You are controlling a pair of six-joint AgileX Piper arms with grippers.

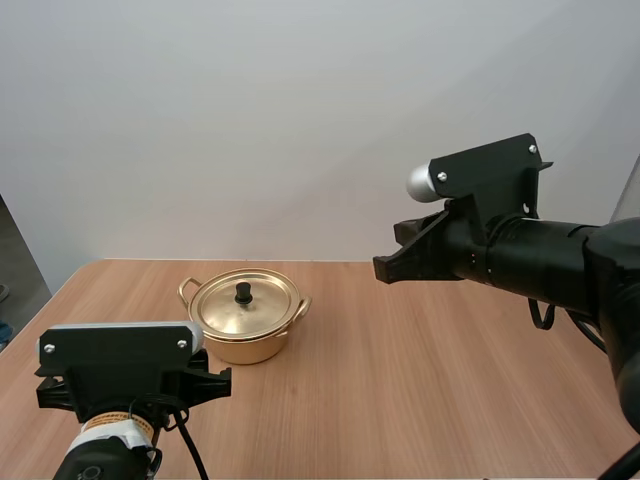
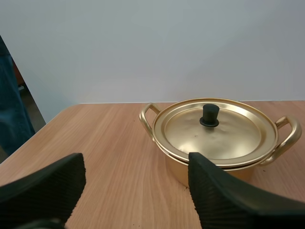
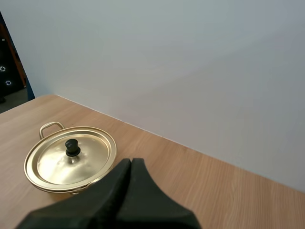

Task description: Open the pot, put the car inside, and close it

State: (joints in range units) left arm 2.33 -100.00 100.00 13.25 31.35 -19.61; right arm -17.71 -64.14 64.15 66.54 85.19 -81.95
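Observation:
A gold pot point(image 1: 244, 318) with two loop handles stands on the wooden table, left of centre, its lid point(image 1: 243, 304) on and a black knob point(image 1: 243, 293) on top. From the left wrist view the pot point(image 2: 214, 140) sits just beyond my left gripper point(image 2: 136, 179), whose fingers point(image 2: 224, 191) stand wide apart and hold nothing. My right gripper point(image 1: 395, 262) hangs high above the table, to the right of the pot. Its fingers point(image 3: 125, 191) lie together as one dark wedge, with the pot point(image 3: 70, 160) below and beyond them.
The wooden table point(image 1: 420, 380) stretches bare to the right of the pot and in front of it. A plain white wall point(image 1: 300, 120) rises behind the far edge. My left arm's wrist point(image 1: 120, 365) sits low at the near left corner.

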